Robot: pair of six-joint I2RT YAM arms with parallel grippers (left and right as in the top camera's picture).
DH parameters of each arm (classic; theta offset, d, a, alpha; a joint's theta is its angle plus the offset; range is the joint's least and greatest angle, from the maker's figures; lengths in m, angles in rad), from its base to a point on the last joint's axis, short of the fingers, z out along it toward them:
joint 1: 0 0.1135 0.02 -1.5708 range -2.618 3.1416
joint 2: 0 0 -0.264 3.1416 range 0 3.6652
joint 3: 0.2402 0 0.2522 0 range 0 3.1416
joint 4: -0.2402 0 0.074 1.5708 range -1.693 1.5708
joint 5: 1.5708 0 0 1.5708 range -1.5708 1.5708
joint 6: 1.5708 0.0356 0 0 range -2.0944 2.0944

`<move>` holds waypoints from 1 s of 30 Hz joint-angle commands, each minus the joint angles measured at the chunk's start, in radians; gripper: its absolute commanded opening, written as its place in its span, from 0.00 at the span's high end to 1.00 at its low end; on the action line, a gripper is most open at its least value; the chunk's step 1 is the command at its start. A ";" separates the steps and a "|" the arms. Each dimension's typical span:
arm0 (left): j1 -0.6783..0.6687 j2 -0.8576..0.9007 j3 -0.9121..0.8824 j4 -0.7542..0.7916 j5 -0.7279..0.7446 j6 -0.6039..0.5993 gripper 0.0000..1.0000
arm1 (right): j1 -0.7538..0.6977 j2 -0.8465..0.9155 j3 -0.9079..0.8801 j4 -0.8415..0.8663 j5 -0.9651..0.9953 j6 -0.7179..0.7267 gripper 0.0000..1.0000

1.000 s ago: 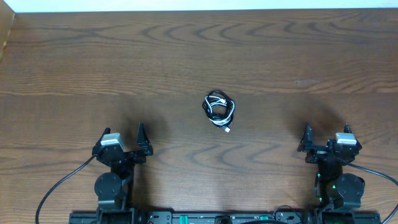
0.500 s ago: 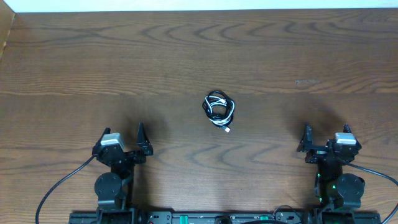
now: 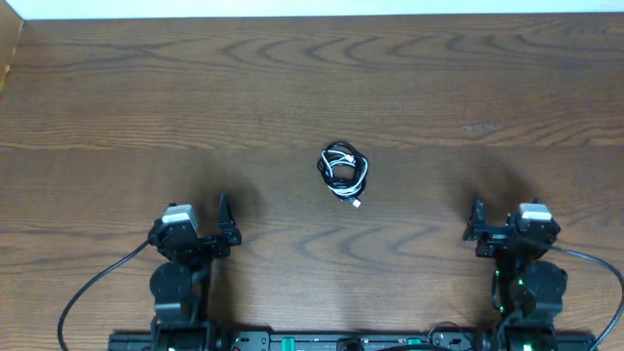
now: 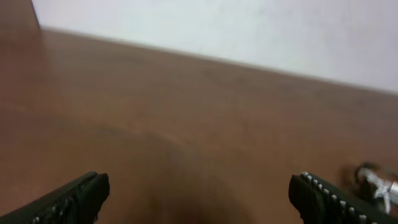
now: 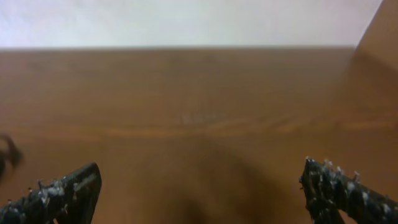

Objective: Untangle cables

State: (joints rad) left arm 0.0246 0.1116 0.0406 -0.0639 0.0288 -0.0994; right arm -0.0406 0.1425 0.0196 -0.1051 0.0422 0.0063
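A small tangled bundle of black and white cables (image 3: 344, 172) lies on the wooden table near its middle, with a small white plug end at its lower right. My left gripper (image 3: 222, 222) is at the front left, open and empty. My right gripper (image 3: 476, 220) is at the front right, open and empty. Both are well short of the bundle. In the left wrist view the bundle's edge (image 4: 377, 181) shows blurred at the far right, beyond the open jaws (image 4: 199, 193). In the right wrist view a black bit of the bundle (image 5: 7, 154) shows at the left edge, past the open jaws (image 5: 199, 190).
The brown wooden table (image 3: 195, 107) spans the view, with a white wall strip along its far edge. The thick black arm wires (image 3: 93, 292) trail off at the front left and front right. A raised wooden edge stands at the far left corner.
Both arms have sunk slightly lower toward the table. The cable bundle has not moved.
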 commanded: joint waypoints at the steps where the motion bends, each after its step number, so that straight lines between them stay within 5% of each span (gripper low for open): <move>1: 0.002 0.108 0.062 -0.012 0.032 0.017 0.03 | 0.001 0.093 0.069 -0.048 0.031 -0.011 0.01; 9: 0.002 0.436 0.266 -0.079 0.122 0.017 0.03 | 0.001 0.337 0.258 -0.166 0.029 0.043 0.01; 19: 0.002 0.857 0.673 -0.464 0.122 0.017 0.03 | 0.001 0.557 0.483 -0.369 -0.030 0.045 0.01; 30: -0.089 1.073 0.938 -0.600 0.175 0.018 0.03 | 0.003 0.636 0.527 -0.491 -0.084 0.045 0.01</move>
State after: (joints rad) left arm -0.0032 1.1549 0.9142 -0.6575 0.1864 -0.0986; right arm -0.0406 0.7715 0.5091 -0.5827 -0.0090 0.0414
